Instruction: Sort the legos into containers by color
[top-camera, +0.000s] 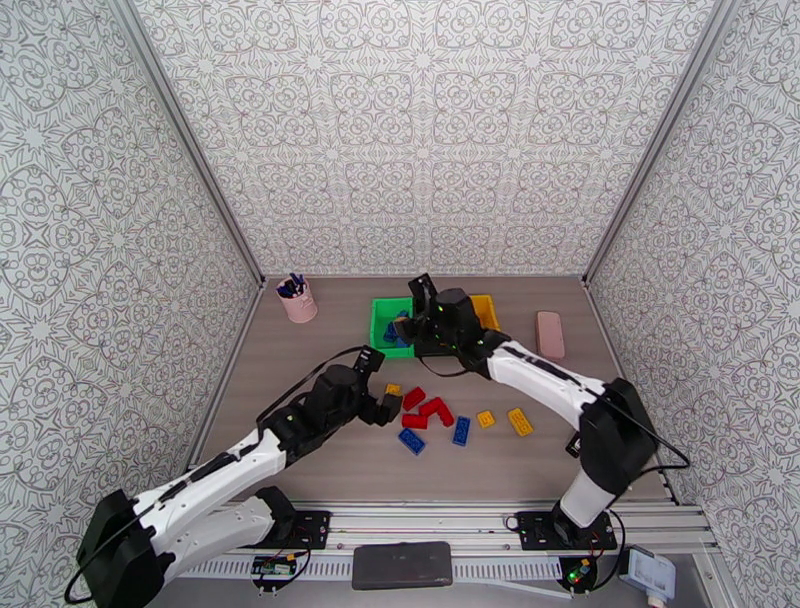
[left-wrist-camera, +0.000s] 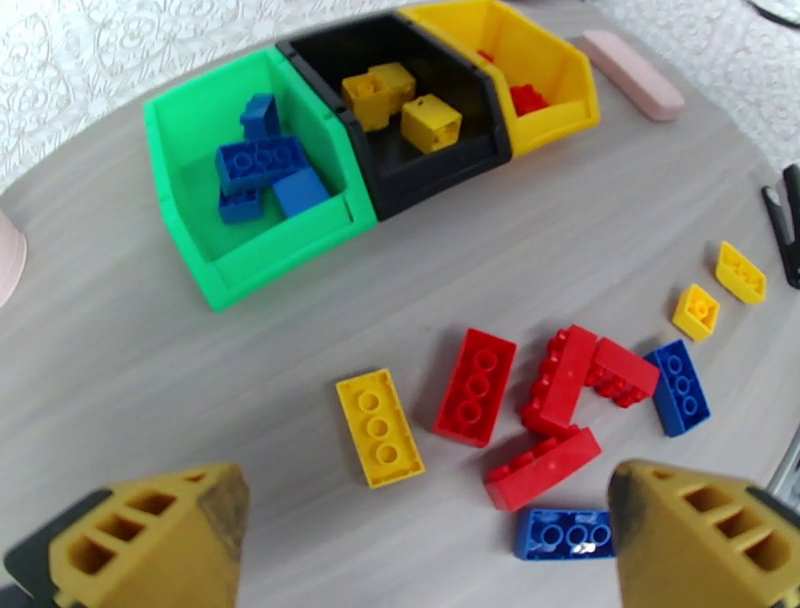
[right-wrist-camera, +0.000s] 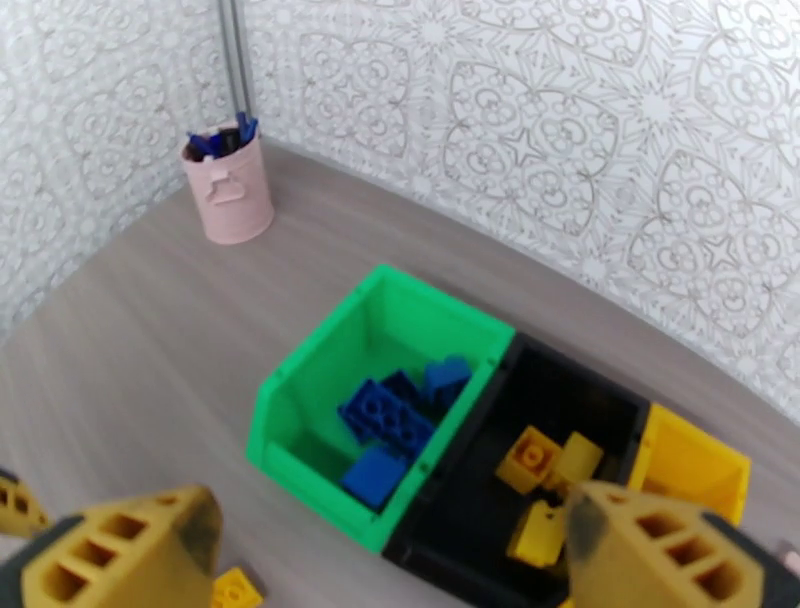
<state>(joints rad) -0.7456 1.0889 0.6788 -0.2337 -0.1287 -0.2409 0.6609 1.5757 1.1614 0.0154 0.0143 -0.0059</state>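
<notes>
Three containers stand side by side: a green bin (left-wrist-camera: 190, 190) holding blue legos (left-wrist-camera: 262, 165), a black bin (left-wrist-camera: 440, 170) with yellow legos (left-wrist-camera: 430, 120), and a yellow bin (left-wrist-camera: 560, 80) with a red lego (left-wrist-camera: 527, 98). Loose red bricks (left-wrist-camera: 478, 385), blue bricks (left-wrist-camera: 565, 533) and yellow bricks (left-wrist-camera: 379, 427) lie on the table in front of them. My left gripper (left-wrist-camera: 430, 560) hovers open just above this loose pile (top-camera: 425, 410), holding nothing. My right gripper (right-wrist-camera: 400, 570) is open over the seam of the green bin (right-wrist-camera: 310, 370) and black bin (right-wrist-camera: 600, 400), its fingers empty.
A pink cup of pens (top-camera: 297, 298) stands at the back left. A flat pink slab (top-camera: 550, 334) lies right of the yellow bin (top-camera: 487, 310). Patterned walls close in the table on three sides. Bare tabletop stretches left of the green bin (top-camera: 381, 322).
</notes>
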